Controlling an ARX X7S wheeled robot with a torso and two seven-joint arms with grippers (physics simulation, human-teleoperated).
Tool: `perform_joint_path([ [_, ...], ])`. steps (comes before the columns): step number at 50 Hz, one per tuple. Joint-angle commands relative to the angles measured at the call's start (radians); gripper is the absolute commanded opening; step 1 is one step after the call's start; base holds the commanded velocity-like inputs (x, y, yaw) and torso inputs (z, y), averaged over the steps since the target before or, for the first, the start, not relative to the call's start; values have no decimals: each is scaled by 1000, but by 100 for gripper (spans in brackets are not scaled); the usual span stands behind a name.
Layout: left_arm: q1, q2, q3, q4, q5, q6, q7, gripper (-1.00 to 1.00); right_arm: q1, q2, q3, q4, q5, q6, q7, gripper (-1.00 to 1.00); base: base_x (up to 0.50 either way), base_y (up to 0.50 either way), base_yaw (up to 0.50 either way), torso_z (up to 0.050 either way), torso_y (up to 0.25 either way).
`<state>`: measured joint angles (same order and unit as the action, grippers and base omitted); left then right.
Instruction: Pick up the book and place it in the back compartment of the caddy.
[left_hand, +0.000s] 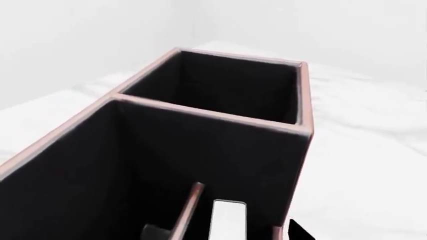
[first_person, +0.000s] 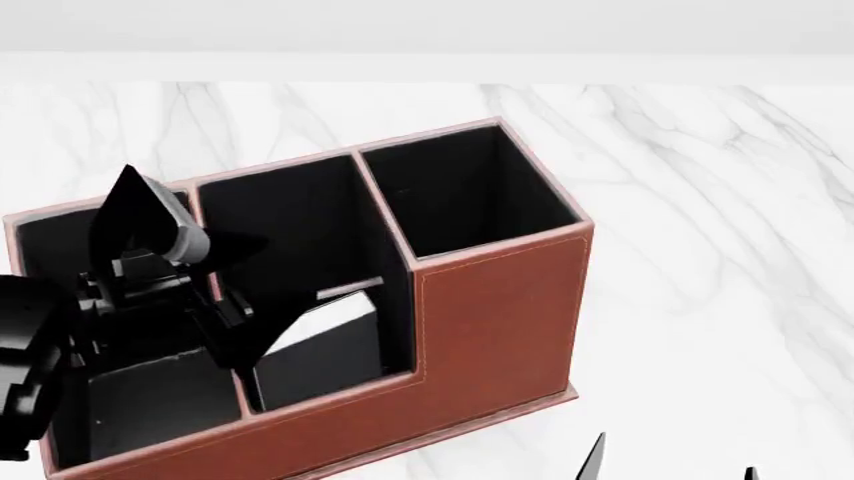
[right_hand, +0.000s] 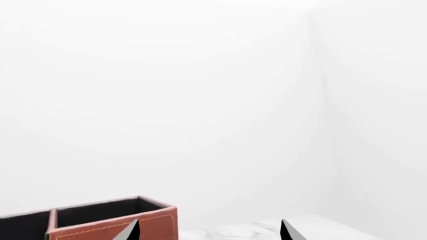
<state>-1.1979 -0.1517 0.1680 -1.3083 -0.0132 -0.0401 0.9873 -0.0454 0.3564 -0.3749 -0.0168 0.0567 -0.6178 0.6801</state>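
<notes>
The reddish-brown caddy (first_person: 501, 310) with black lining fills the left of the head view. The black book (first_person: 327, 345), its white page block up, is inside the middle cell, beside the tall right cell and near the low front wall. My left gripper (first_person: 200, 270) hovers over the caddy's left half, open, its fingers spread wide and clear of the book. In the left wrist view the book's white pages (left_hand: 227, 220) show below, between the spread tips of the left gripper (left_hand: 228, 232), inside the caddy (left_hand: 213, 116). My right gripper (right_hand: 210, 232) is open and holds nothing.
White marble tabletop (first_person: 694, 200) spreads to the right of and behind the caddy. The right gripper (first_person: 671, 468) shows only its fingertips at the bottom right of the head view. A corner of the caddy (right_hand: 113, 227) appears in the right wrist view against a white wall.
</notes>
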Motion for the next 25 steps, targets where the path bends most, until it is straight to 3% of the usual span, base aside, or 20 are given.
perform_joint_path([
  [1, 6, 7, -39, 0, 5, 7, 6, 100, 0, 3, -2, -3, 4, 0, 0, 100, 0, 0, 0, 0, 0],
  [7, 15, 7, -38, 0, 11, 32, 6, 100, 1, 2, -1, 0, 2, 2, 3, 100, 0, 0, 0, 0, 0],
  [15, 48, -14, -78, 39, -37, 58, 122, 100, 24, -10, -8, 26, -1, 20, 2, 100, 0, 0, 0, 0, 0],
  [18, 251, -53, -104, 466, -81, -234, 122, 100, 36, -13, -7, 29, -2, 35, 4, 100, 0, 0, 0, 0, 0],
  [21, 386, -83, -148, 903, -138, -435, 112, 100, 60, -15, -3, -4, -19, 93, 12, 100, 0, 0, 0, 0, 0],
  [25, 503, -112, -197, 1214, -195, -599, 92, 100, 84, -11, 6, -92, -56, 194, 24, 100, 0, 0, 0, 0, 0],
])
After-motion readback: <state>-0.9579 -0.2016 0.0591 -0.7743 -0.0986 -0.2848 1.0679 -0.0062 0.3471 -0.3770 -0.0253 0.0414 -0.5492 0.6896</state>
